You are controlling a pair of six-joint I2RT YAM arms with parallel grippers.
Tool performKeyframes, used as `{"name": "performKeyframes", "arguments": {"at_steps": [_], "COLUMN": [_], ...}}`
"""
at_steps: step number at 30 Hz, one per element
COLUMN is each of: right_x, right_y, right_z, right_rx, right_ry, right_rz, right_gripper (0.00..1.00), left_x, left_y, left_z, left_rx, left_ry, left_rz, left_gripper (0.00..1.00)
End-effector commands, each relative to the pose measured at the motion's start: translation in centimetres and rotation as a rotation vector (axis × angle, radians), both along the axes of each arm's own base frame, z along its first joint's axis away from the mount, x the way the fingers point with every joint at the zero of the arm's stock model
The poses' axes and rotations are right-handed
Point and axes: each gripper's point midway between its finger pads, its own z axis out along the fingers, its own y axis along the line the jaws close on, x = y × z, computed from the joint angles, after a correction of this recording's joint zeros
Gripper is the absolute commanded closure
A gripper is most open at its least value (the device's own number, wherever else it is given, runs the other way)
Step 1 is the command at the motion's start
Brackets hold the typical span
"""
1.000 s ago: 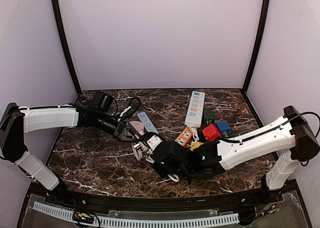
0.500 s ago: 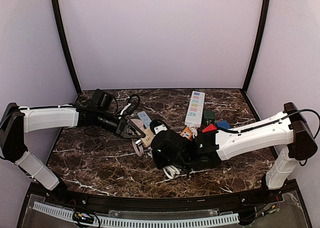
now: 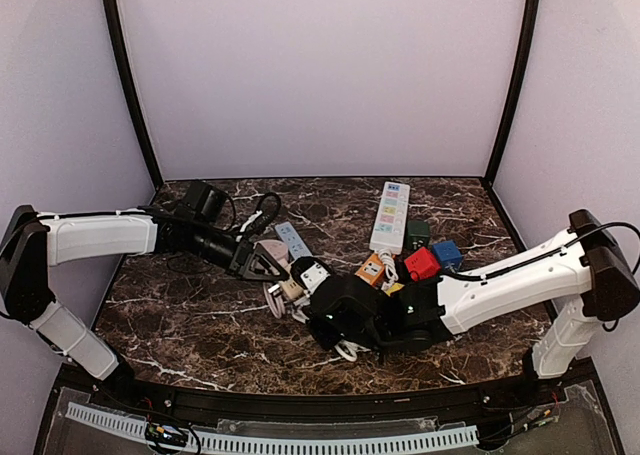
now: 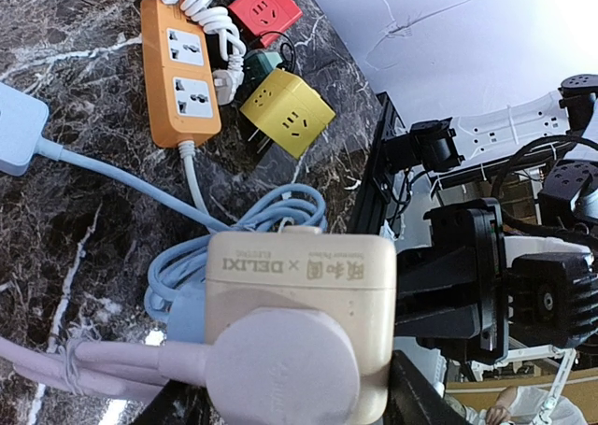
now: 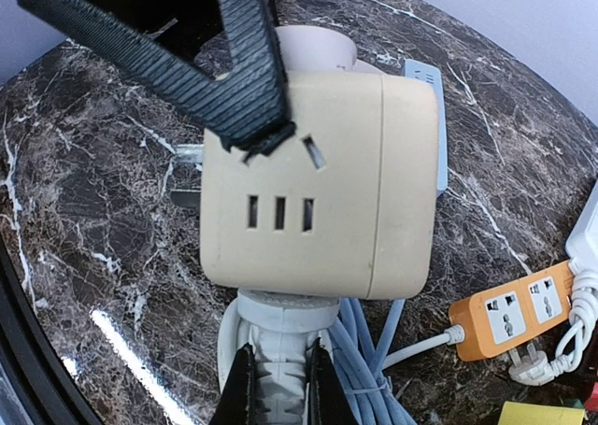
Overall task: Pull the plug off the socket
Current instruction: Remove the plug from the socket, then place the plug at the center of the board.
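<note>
The left gripper (image 3: 268, 267) has its jaws partly spread and clamped on the beige socket cube (image 4: 299, 276). In its own wrist view the fingers flank the cube and are cut off by the bottom edge, so only their tips can be seen. A round pale plug (image 4: 280, 374) sits on the cube's face toward that camera, its cord leading off to the cube's left. In the right wrist view two bare metal prongs (image 5: 185, 175) stick out of the cube's left side.

The white plug (image 5: 280, 336) is pressed against the cube's near side in that view, with the round plug showing at the cube's far side. Its pins are hidden, so how deep it sits cannot be told. Its long axis runs straight from the cube toward the right gripper (image 5: 278, 392), nose pointing into the cube. That gripper's jaws are closed tight on the plug's body. From above, the right wrist covers this grip.

Pale blue cable (image 4: 271, 215) lies coiled just beside the cube on the marble surface (image 3: 200, 315). To the cube's right in the top view lie an orange strip (image 3: 370, 269) and a red cube adapter (image 3: 422, 263), apart from it.
</note>
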Motion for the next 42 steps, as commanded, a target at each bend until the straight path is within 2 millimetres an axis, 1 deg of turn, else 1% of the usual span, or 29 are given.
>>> {"name": "performKeyframes", "arguments": {"at_steps": [1,5,7,10,16,18,20,23,24,28,29,31,33,35,38,41,42], "right_x": [-6.4,-8.0,-8.0,-6.6,-4.0,-3.1,-1.8,0.5,1.3,4.5,5.2,6.6,8.0,9.0,10.2,11.0,11.1], "right_y": [1.5,2.0,2.0,1.3,-0.3,-1.2,-2.8,-5.9,-7.1,-11.9,-12.8,-14.1,-15.0,-15.2,-15.2,-15.3,-15.3], "right_z": [2.5,2.9,3.0,2.9,4.0,4.2,4.2,3.7,3.4,2.5,2.5,2.1,1.7,1.1,0.0,-0.7,-0.8], "right_rx": [0.004,0.013,0.012,-0.013,-0.001,-0.005,-0.023,-0.061,-0.071,-0.103,-0.098,-0.091,-0.082,-0.072,-0.022,0.041,0.061], "right_ry": [-0.063,-0.083,-0.092,-0.110,-0.114,-0.108,-0.095,-0.058,-0.044,0.001,0.012,0.035,0.046,0.056,0.109,0.170,0.186], "right_rz": [0.301,0.386,0.381,0.286,0.106,0.048,-0.044,-0.177,-0.220,-0.389,-0.420,-0.460,-0.494,-0.491,-0.476,-0.461,-0.455], "right_gripper": [1.00,1.00,1.00,1.00,1.00,1.00,1.00,1.00,1.00,1.00,1.00,1.00,1.00,1.00,1.00,1.00,0.97], "left_x": [5.7,5.8,5.9,5.9,5.9,6.0,6.2,6.8,7.0,7.5,7.5,7.5,7.4,7.2,6.9,6.5,6.5], "left_y": [3.4,3.5,3.6,3.6,3.6,3.7,4.1,5.1,5.5,6.7,6.9,7.1,7.2,7.1,6.7,6.3,6.3], "left_z": [-0.3,-0.3,-0.3,-0.3,-0.2,0.0,0.5,1.8,2.5,4.2,4.3,4.8,5.1,5.2,5.5,5.5,5.5], "left_rx": [0.102,0.101,0.100,0.100,0.099,0.099,0.099,0.087,0.077,0.062,0.063,0.065,0.063,0.053,0.028,0.006,0.002], "left_ry": [-0.178,-0.177,-0.176,-0.175,-0.178,-0.188,-0.211,-0.260,-0.279,-0.336,-0.347,-0.370,-0.382,-0.384,-0.378,-0.362,-0.358], "left_rz": [0.201,0.206,0.208,0.209,0.211,0.215,0.231,0.270,0.286,0.327,0.330,0.334,0.334,0.325,0.299,0.276,0.275], "left_gripper": [0.98,0.98,0.98,0.98,0.98,0.98,0.99,0.99,0.99,0.99,0.99,0.99,0.99,0.99,0.99,0.99,0.98]}}
